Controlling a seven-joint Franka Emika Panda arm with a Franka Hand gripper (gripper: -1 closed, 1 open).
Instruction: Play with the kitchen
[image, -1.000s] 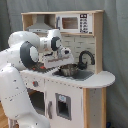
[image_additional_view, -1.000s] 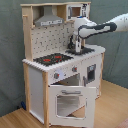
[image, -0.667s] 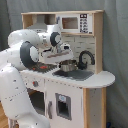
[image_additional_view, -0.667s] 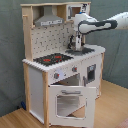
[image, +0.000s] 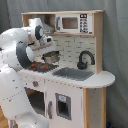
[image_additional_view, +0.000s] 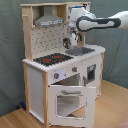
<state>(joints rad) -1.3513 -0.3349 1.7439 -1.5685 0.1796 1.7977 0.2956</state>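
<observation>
Kitchen: the toy kitchen (image: 75, 75) (image_additional_view: 60, 75) stands on a wooden floor (image_additional_view: 107, 107) before a grey curtain (image_additional_view: 10, 55); it fills most of both exterior views.
Stovetop: the black stovetop (image_additional_view: 52, 59) with red rings lies at the second exterior view's left end of the counter; in the first exterior view it (image: 37, 66) is partly hidden behind the arm.
Sink: the silver sink (image: 74, 73) (image_additional_view: 80, 50) sits in the white counter just beside the stovetop.
Faucet: a black curved faucet (image: 85, 60) stands behind the sink, against the back wall.
Hood: a grey hood (image_additional_view: 48, 21) hangs above the stovetop.
Microwave: a white microwave (image: 75, 23) with a dark window sits on the upper shelf.
Oven door: the windowed oven door (image_additional_view: 70, 102) hangs open, tilted forward and down in the second exterior view.
Knobs: round knobs (image_additional_view: 56, 75) sit on the front panel under the stovetop.
Arm: the white arm (image_additional_view: 100, 22) reaches in from the second exterior view's right; its bulk fills the first exterior view's left.
Gripper: the gripper (image: 48, 51) (image_additional_view: 74, 38) points down above the counter, near the edge between stovetop and sink; it is closed on a silver pot and holds it up.
</observation>
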